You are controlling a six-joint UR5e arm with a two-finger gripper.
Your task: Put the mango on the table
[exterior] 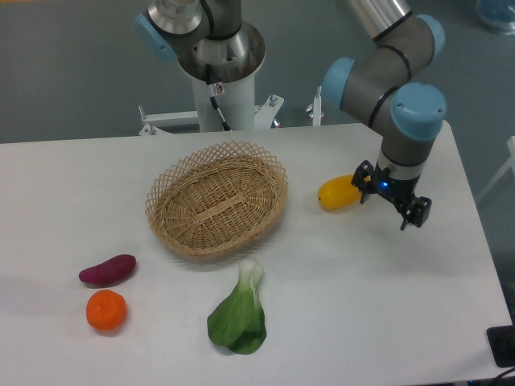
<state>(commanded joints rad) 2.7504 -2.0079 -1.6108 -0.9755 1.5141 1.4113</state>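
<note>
**Non-task items in the scene**

An oval woven wicker basket sits left of centre, open side up, with nothing visible inside. Near the front left lies a purple sweet potato, and a round orange tangerine rests just in front of it, close but apparently apart. A leafy green bok choy lies in front of the basket, pale stem pointing toward it.
</note>
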